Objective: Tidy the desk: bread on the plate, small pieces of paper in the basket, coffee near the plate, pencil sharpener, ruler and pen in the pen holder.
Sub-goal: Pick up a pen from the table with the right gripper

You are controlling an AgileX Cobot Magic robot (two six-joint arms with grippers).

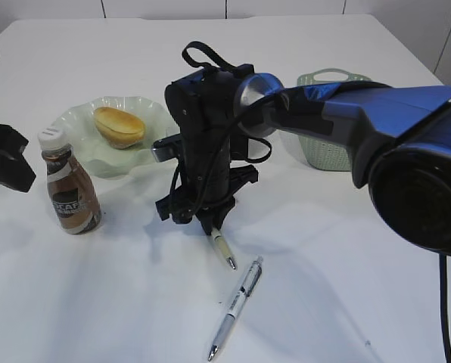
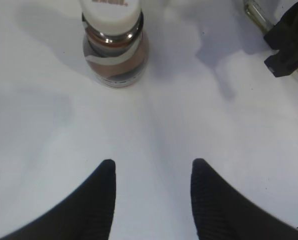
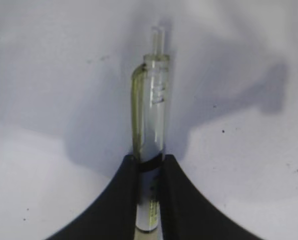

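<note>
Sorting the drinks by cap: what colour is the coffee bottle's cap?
White, on the coffee bottle; the exterior view shows it best.

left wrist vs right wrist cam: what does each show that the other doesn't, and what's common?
Left wrist only: the coffee standing upright on the desk, beyond the left gripper, whose jaws stand apart with nothing between them. Right wrist only: the right gripper with both fingers pressed against a clear pen with a yellowish clip. Shared: the white desk surface; likely the same pen, partly visible at the left view's top right corner.
</note>
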